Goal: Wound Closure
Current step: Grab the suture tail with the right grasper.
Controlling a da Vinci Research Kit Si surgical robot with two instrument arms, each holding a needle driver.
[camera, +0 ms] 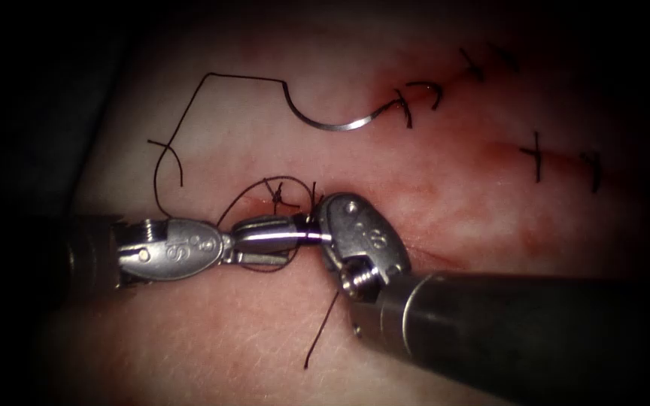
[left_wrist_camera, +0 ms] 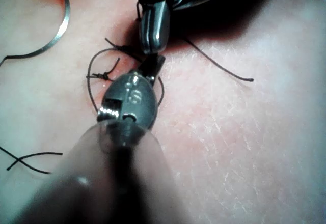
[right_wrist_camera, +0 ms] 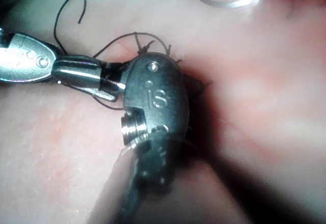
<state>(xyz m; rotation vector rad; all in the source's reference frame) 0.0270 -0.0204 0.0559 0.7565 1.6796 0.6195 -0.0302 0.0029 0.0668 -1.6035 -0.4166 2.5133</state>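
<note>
Steel right pincer [camera: 316, 225] beside left pincer [camera: 295, 239]; loose curved needle [camera: 336, 124], looped thread [camera: 189, 113].

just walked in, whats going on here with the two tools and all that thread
Two needle drivers meet tip to tip over the tissue, beside a knot on the cut. The thread loops around the left tool's jaws; whether either tool grips it is unclear. The right tool comes in from the right. The needle lies free on the tissue above them, held by neither, trailing thread. Finished stitches sit further right.
</note>
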